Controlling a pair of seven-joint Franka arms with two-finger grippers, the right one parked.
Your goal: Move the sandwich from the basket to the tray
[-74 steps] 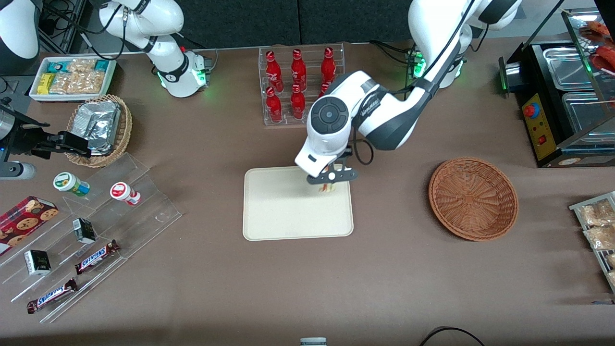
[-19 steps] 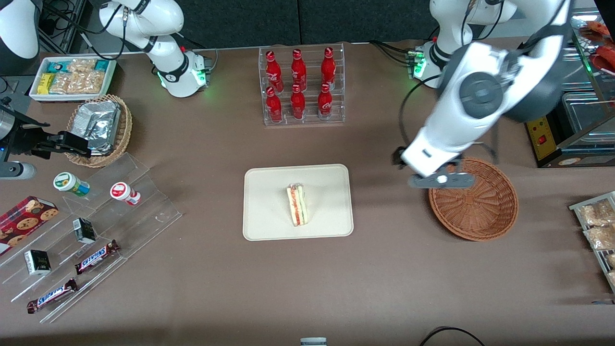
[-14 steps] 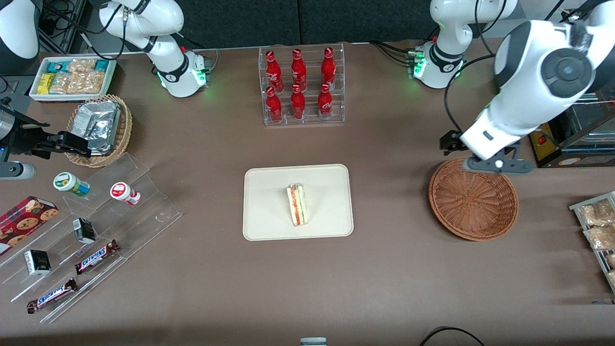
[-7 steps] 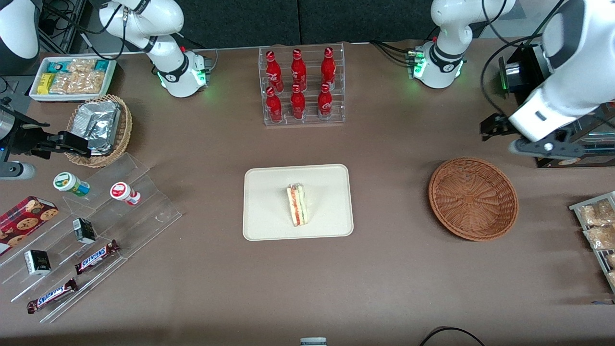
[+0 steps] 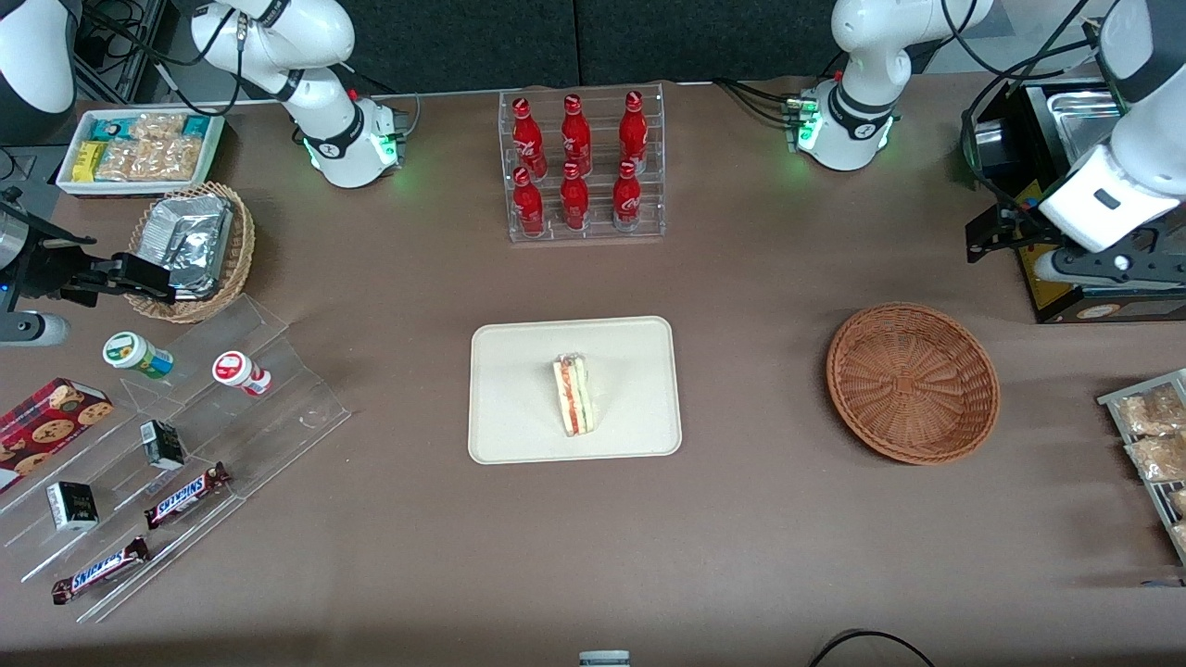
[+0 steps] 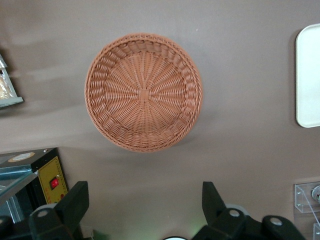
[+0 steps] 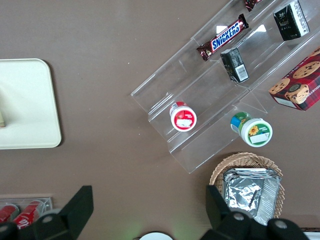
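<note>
Here, from the front, the sandwich (image 5: 575, 396) lies on the tray (image 5: 519, 371), near the tray's middle, with its red and green filling layers showing along one edge. The tray sits flat on the brown surface (image 5: 741, 519), nearer the camera than the rack of red bottles (image 5: 579, 167). The basket (image 5: 913, 382) rests on the surface beside the tray, toward the working arm's end, and nothing lies in it. The hand (image 5: 1112, 267) hangs high at that same end, over the black appliance (image 5: 1047, 250), farther from the camera than the basket and well apart from the sandwich. Its fingers cannot be made out from this angle.

In the left wrist view, the two dark fingers (image 6: 75, 202) of the hand (image 6: 144, 205) stand spread wide with bare surface between them; they hold nothing and touch nothing. The basket (image 6: 143, 92) lies below, whole and round, its woven floor bare. A rounded corner of the tray (image 6: 309, 75) shows at the frame's edge; the sandwich is out of this view.

In the right wrist view, one end of the tray (image 7: 30, 105) shows again, with only a sliver of the sandwich (image 7: 2, 118) at the frame's edge. Near it stands a clear stepped display (image 7: 210, 95) with snack bars and small tubs.
</note>
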